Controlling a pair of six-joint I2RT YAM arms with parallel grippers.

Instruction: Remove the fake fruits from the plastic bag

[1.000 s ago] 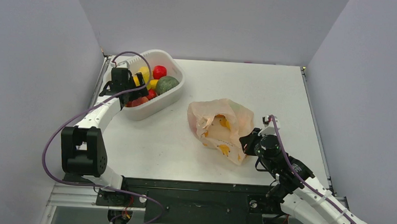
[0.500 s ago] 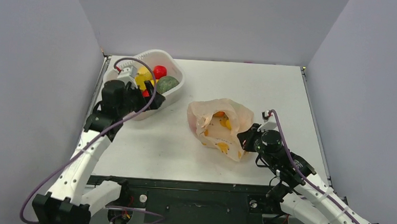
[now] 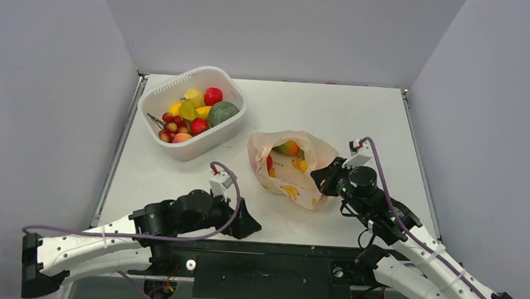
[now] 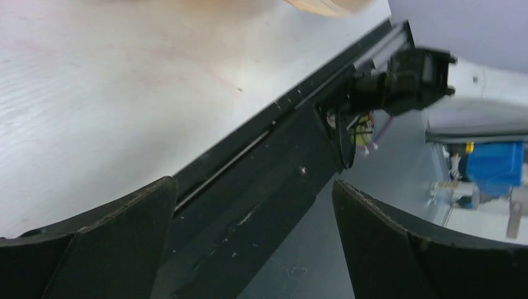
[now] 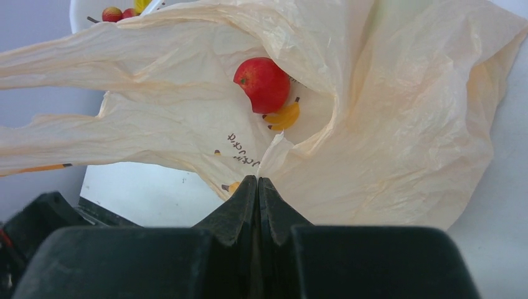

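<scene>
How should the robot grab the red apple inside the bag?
Probably across the round middle of the red apple, reaching down through the open mouth of the plastic bag, which faces up. The right gripper is shut on the bag's edge, so the open left gripper is the free one.

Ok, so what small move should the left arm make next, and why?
Probably swing the open left fingers forward and right, toward the mouth of the plastic bag, aiming for the red fruit inside. The right fingers are shut on the bag's edge, the mouth gapes, and the left fingers hold nothing, high above the table's near edge.
</scene>
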